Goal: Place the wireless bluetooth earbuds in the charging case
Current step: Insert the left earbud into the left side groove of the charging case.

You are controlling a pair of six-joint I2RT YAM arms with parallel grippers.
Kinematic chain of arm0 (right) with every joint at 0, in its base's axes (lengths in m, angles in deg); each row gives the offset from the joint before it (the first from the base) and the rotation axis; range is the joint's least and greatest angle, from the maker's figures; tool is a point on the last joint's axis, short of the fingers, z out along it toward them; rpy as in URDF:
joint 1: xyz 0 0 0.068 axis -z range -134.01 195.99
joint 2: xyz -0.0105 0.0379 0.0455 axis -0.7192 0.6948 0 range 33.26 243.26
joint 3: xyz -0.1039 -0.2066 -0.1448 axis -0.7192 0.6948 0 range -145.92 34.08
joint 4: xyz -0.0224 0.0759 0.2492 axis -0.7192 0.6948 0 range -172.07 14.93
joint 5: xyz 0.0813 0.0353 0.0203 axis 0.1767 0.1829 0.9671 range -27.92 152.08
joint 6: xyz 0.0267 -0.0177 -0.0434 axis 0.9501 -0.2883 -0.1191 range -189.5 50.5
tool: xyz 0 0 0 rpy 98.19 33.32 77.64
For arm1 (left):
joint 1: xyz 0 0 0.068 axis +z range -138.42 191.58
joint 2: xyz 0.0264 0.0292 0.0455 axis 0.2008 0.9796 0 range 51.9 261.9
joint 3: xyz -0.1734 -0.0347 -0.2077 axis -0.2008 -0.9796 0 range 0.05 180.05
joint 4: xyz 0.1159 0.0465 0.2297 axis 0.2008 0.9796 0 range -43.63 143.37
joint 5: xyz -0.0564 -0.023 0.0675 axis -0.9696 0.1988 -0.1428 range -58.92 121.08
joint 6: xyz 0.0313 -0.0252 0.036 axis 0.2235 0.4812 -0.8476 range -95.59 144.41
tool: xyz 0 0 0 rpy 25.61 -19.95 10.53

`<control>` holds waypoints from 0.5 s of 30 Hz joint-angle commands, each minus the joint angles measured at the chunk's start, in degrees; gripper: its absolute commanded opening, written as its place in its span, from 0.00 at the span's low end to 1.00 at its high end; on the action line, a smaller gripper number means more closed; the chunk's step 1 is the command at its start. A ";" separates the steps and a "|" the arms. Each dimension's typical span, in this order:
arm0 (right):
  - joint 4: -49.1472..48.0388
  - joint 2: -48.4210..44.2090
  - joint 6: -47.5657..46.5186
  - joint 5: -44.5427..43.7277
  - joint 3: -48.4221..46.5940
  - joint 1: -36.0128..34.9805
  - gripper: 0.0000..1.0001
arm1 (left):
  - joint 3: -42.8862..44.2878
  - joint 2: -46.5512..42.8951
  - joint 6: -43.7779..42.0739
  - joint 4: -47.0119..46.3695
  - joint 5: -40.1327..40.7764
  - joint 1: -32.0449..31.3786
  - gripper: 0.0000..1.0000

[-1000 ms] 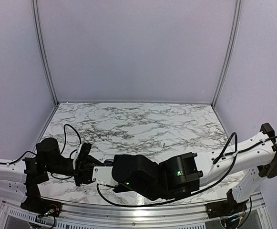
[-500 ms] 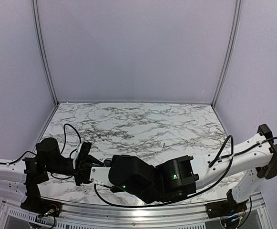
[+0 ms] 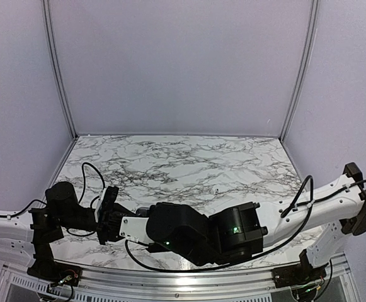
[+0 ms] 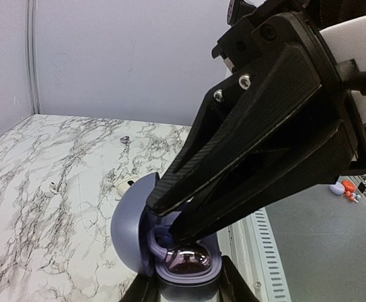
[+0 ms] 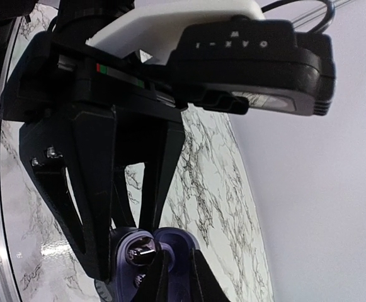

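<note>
— Where is the case (image 4: 164,272)?
— Your left gripper (image 4: 189,286) pinches it at the bottom. It holds the case up over the near left part of the tabletop (image 4: 44,251), close to the near edge.
— Is it open?
— Yes. The lid (image 4: 129,214) stands up on the left side. You can see a dark shiny well (image 4: 189,259) inside.
— What about your right gripper (image 4: 164,220)?
— It points down from the right. Its black tips are right at the open mouth of the case, over the well. They look close together, but I cannot tell if they are spread or pinching something.
— And the buds (image 4: 126,186)?
— Two tiny white ones lie on the tabletop behind the case. One is just beside the lid. The other bud (image 4: 52,187) is farther left.
</note>
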 commanded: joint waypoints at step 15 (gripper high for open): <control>0.43 -6.51 5.03 7.28 1.48 0.62 0.27 | 0.47 -1.02 -1.18 -2.88 -1.00 -0.16 0.03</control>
